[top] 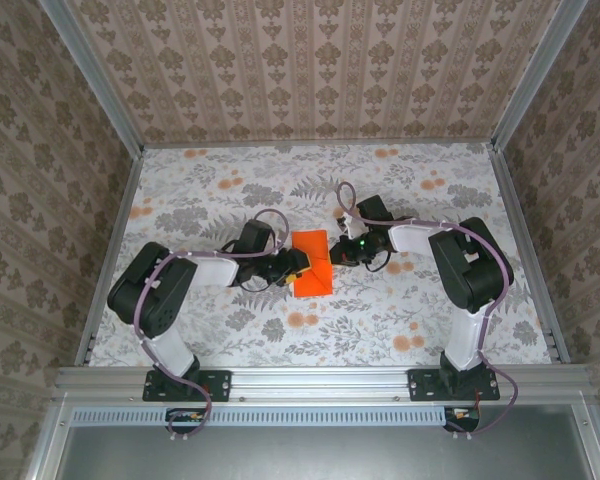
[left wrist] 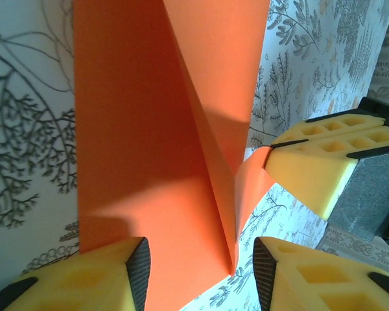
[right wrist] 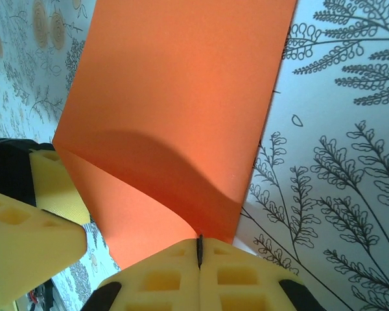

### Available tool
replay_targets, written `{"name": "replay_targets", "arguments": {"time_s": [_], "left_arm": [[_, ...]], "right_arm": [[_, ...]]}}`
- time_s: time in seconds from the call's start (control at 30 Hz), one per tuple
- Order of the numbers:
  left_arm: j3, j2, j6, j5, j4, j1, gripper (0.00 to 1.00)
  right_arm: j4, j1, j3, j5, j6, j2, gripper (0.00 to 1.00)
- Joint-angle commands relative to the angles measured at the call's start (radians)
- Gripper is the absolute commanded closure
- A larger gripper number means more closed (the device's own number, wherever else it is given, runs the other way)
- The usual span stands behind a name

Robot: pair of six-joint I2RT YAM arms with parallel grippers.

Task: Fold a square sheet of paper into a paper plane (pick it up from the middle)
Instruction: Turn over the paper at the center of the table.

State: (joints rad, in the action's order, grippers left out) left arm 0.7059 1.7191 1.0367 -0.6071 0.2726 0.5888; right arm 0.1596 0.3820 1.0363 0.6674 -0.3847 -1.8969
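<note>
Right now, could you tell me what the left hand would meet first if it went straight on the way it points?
Probably the square sheet of paper: its folded ridge lies between the open fingers of the left hand and runs ahead. The right hand, pinching a corner, sits to one side.

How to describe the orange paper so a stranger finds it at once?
At the middle of the floral tablecloth, between the left gripper and right gripper, find the square sheet of paper, partly folded. It is vivid orange, far brighter than the pale printed flowers.
</note>
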Motion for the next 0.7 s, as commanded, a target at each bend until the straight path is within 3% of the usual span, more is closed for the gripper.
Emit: {"name": "replay_targets", "arguments": {"time_s": [0.0, 0.4, 0.53, 0.67], "left_arm": [[0.036, 0.016, -0.007, -0.029, 0.03, 0.006, 0.52], [0.091, 0.074, -0.019, -0.029, 0.023, 0.008, 0.67], [0.1, 0.086, -0.026, -0.029, 0.024, 0.008, 0.75], [0.112, 0.084, -0.049, -0.029, 0.006, 0.008, 0.86]], "right_arm": [[-0.009, -0.005, -0.014, 0.032, -0.007, 0.038, 0.94], [-0.008, -0.008, -0.013, 0.039, -0.008, 0.038, 0.93], [-0.001, -0.009, -0.015, 0.027, -0.019, 0.052, 0.89], [-0.023, -0.012, -0.039, -0.016, -0.048, 0.126, 0.65]]}}
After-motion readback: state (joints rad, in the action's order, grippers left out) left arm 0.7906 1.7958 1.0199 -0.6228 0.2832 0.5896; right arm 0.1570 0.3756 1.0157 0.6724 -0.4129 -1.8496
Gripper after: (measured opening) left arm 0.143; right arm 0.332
